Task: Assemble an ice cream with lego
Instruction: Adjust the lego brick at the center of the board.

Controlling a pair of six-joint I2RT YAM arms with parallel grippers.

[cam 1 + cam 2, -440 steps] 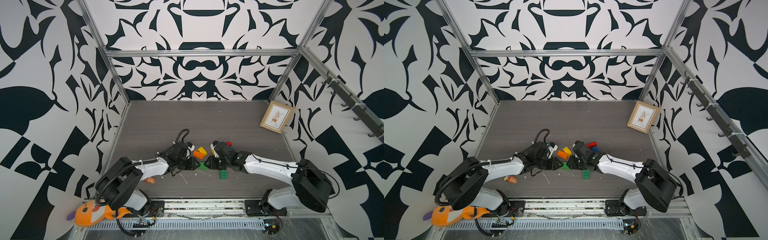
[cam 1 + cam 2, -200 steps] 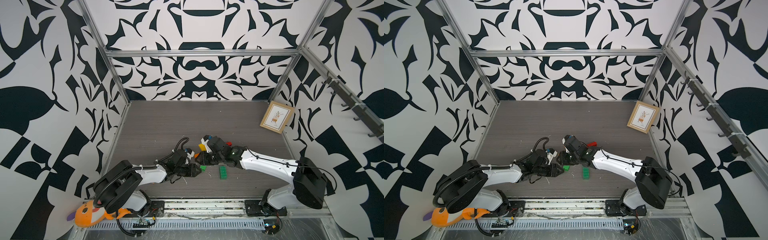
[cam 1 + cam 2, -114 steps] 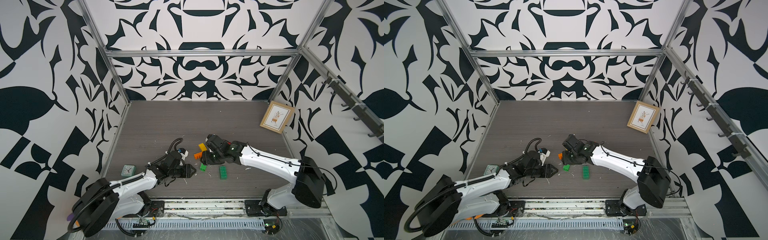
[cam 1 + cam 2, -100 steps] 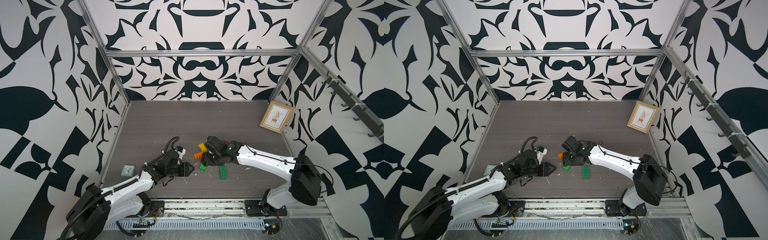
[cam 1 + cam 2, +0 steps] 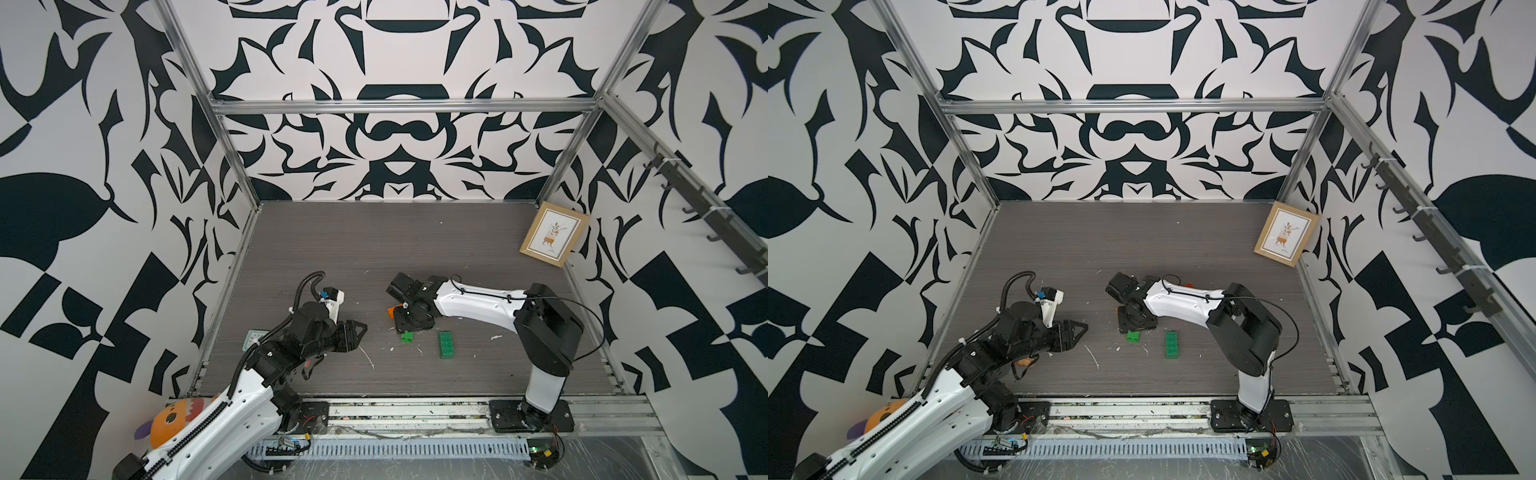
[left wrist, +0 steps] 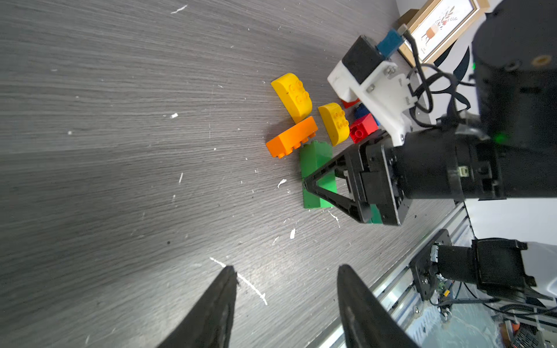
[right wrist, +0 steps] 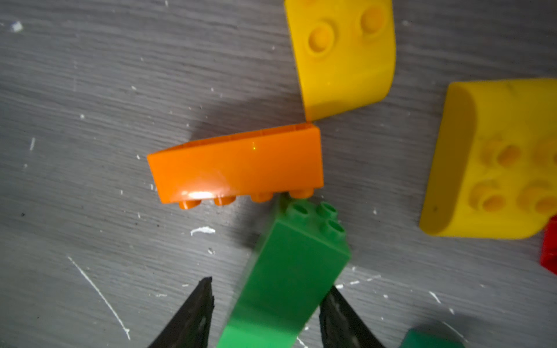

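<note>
Lego bricks lie on the grey table. In the left wrist view I see two rounded yellow bricks, an orange brick on its side, red and blue ones behind. My right gripper points down, open, straddling a tall green brick lying on the table; one finger touches it and the other stands apart from it. A long green brick lies to its right. My left gripper is open and empty, left of the pile.
A framed picture leans at the back right wall. A small pale square object lies by the left wall, behind my left arm. An orange plush toy sits off the front left corner. White scraps dot the table.
My left gripper has drawn back to the left, away from the bricks, and opened. My right gripper has let its jaws out and settled over the green brick.
</note>
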